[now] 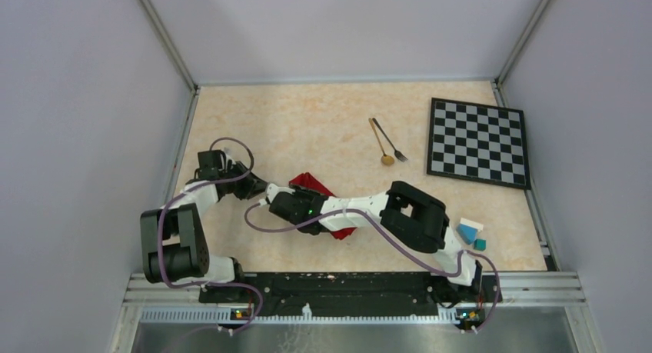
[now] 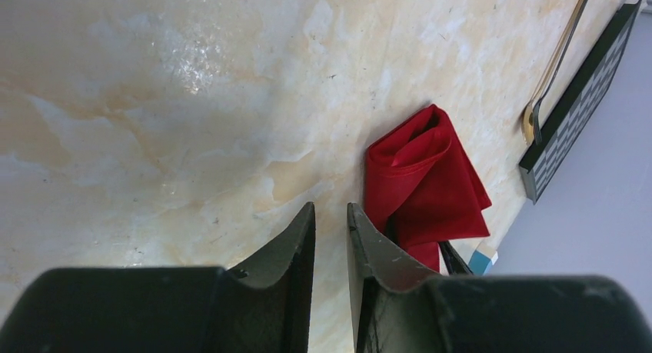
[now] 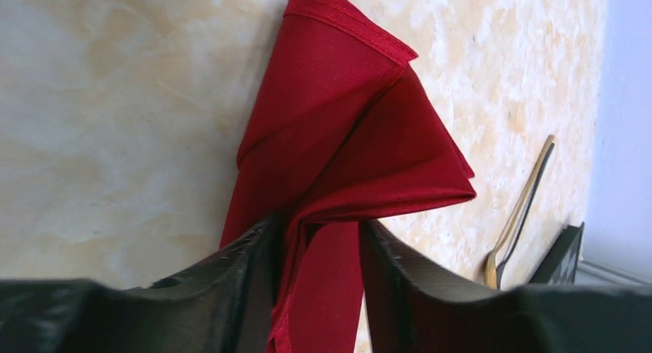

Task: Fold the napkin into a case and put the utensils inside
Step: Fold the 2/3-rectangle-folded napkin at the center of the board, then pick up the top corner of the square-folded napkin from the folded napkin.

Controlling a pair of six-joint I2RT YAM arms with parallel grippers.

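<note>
The deep-red napkin (image 1: 312, 185) lies bunched and partly folded at the table's middle left, and part of it is hidden under my right arm. My right gripper (image 1: 300, 198) is opening on its near end, with cloth filling the space between the jaws (image 3: 319, 230). My left gripper (image 1: 264, 189) sits just left of the napkin (image 2: 423, 176). Its jaws are almost together with only a thin slit (image 2: 330, 208), and nothing is in them. The gold spoon (image 1: 380, 147) and dark fork (image 1: 390, 142) lie side by side further back right, apart from the cloth. They also show in the right wrist view, the spoon (image 3: 521, 193) beside the fork (image 3: 533, 203).
A black-and-white checkered board (image 1: 478, 141) lies at the back right, beyond the utensils. Small blue and white blocks (image 1: 470, 232) sit near the right arm's base. Metal frame rails run along the table's left, right and near edges.
</note>
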